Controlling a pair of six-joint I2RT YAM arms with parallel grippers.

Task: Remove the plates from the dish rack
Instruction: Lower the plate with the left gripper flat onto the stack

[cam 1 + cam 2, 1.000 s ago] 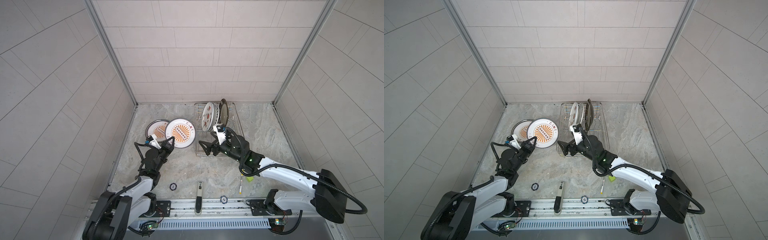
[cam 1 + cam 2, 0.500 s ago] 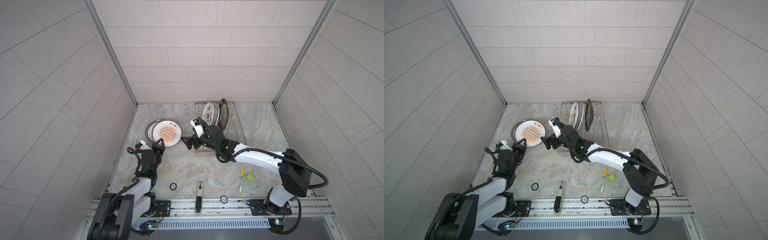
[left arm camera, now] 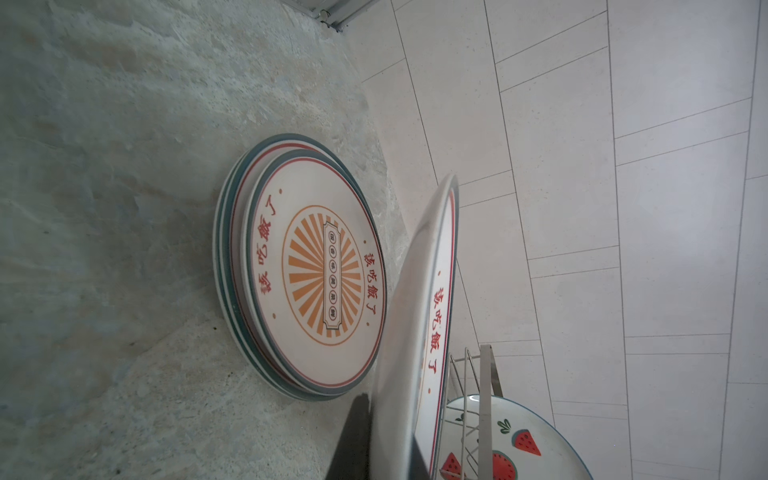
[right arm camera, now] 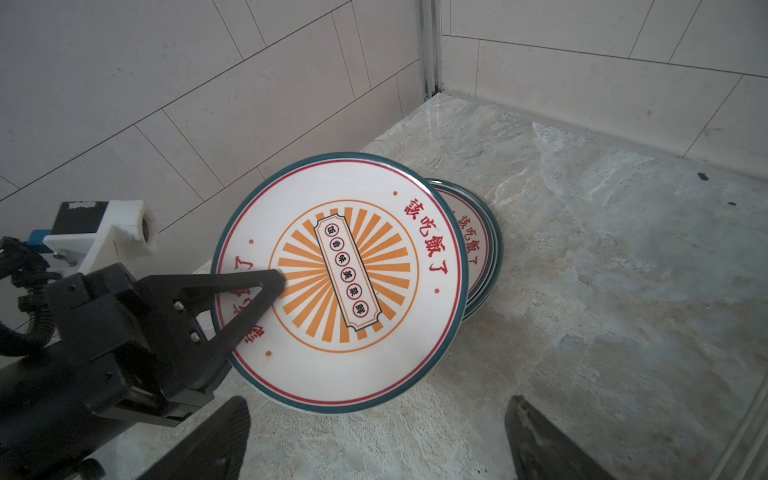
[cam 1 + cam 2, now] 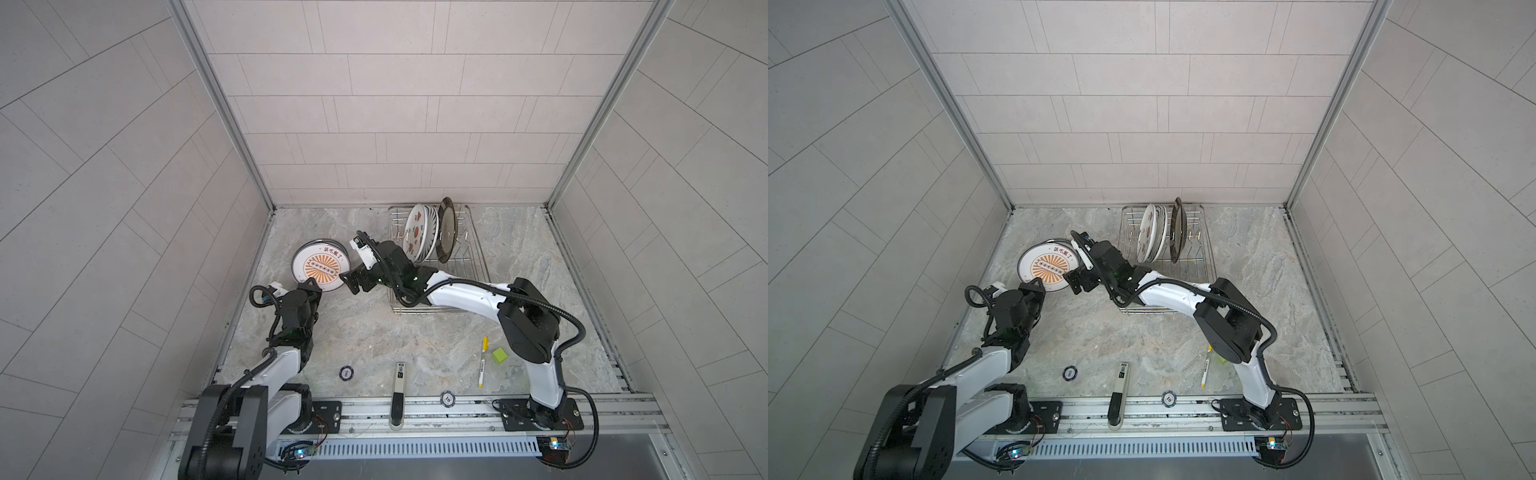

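Plate count: one sunburst plate [image 5: 320, 266] in the air, a stack [image 3: 307, 274] of two matching ones flat on the tabletop [image 5: 374, 332], and three that I can make out standing in the rack [image 5: 476, 253]: a watermelon plate [image 5: 417, 235], a navy-striped plate [image 5: 433, 232] and a brown-rimmed plate [image 5: 449, 230] (there could be another hidden in there, can't tell).

The left pincer [image 5: 311, 286] is clamped tight on the sunburst plate's rim. It holds the plate tilted and off-centre over the stack, with a gap showing in the left wrist view. The right pincer [image 5: 349, 282] is spread wide with nothing in it, just beside that plate's rack-side edge.

The red writing on the sunburst plates reads 該吃飯了, and the small circled characters in the centre strip are too small for me to trust.

Extras near the front rail: two chips [image 5: 346, 372] [image 5: 447, 399] (the second looks like "10"), one yellow marker [image 5: 482, 361], one green cube [image 5: 500, 355] and one black-and-white tool [image 5: 399, 386].

The stack sits near the left wall and the rack is against the back wall. The right arm crosses the rack's near end. The middle of the tabletop is open.
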